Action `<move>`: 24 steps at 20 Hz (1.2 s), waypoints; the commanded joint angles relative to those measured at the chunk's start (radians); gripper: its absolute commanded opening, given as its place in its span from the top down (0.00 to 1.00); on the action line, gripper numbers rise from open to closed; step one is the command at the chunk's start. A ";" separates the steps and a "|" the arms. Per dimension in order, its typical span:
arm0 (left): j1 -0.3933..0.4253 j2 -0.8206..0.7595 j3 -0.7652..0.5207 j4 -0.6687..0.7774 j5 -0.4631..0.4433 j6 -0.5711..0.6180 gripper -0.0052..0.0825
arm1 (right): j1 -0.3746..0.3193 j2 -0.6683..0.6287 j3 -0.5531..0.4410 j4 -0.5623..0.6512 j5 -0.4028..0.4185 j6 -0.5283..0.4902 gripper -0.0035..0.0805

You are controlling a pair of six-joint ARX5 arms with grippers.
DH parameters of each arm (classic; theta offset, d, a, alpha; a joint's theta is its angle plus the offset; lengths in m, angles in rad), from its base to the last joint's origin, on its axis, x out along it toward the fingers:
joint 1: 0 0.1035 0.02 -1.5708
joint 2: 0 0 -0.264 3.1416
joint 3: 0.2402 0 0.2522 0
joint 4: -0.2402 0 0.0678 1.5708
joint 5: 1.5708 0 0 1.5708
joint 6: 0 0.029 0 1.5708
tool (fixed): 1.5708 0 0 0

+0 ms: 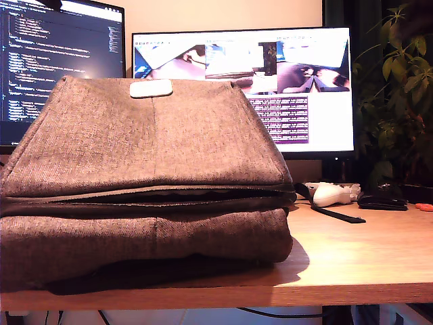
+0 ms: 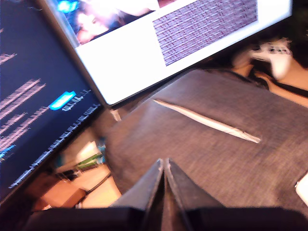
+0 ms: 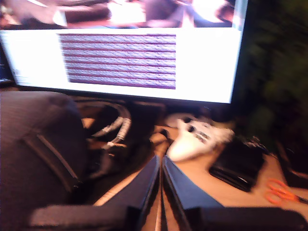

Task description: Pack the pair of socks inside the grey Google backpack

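grey google backpack (image 1: pixel 145 176) fills the surface (image 1: pixel 358 250) to its front edge; my first pincer (image 2: pixel 164 166) and second pincer (image 3: pixel 160 163) both clenched, empty.

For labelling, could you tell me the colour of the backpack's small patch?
Pale off-white, on the grey backpack's patch; clearest in the exterior view.

Bare wooden desk (image 1: pixel 365 250) beside the grey Google backpack (image 1: pixel 142 176); white game controller (image 1: pixel 331 194) and monitors (image 1: pixel 284 88) crowding behind.
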 commanded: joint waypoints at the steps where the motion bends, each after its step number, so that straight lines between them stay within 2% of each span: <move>1: 0.026 -0.052 -0.088 0.043 0.011 -0.007 0.97 | -0.030 -0.054 -0.014 -0.002 -0.007 -0.002 0.97; 2: 0.042 -0.090 -0.134 0.068 0.011 -0.007 0.97 | -0.046 -0.077 -0.015 -0.016 -0.007 -0.003 0.97; 3: 0.055 -0.130 -0.177 0.093 0.011 -0.077 0.97 | -0.058 -0.105 -0.021 -0.021 -0.009 -0.003 0.97; 5: 0.072 -0.220 -0.262 0.140 0.010 -0.108 0.97 | -0.073 -0.168 -0.051 -0.022 -0.013 -0.004 0.97; 11: 0.076 -0.429 -0.409 0.169 -0.002 -0.137 0.97 | -0.073 -0.382 -0.222 -0.028 -0.008 0.009 0.97; 12: 0.076 -0.457 -0.427 0.172 -0.005 -0.180 0.97 | -0.073 -0.419 -0.256 -0.029 -0.008 0.017 0.97; 16: 0.076 -0.546 -0.454 0.142 -0.028 -0.186 0.97 | -0.073 -0.568 -0.354 -0.062 0.018 0.027 0.97; 18: 0.076 -0.578 -0.454 0.137 -0.027 -0.187 0.97 | -0.073 -0.627 -0.361 -0.097 0.033 0.030 0.97; 24: 0.076 -0.598 -0.454 0.041 -0.027 -0.188 0.97 | -0.073 -0.659 -0.360 -0.244 0.032 0.029 0.97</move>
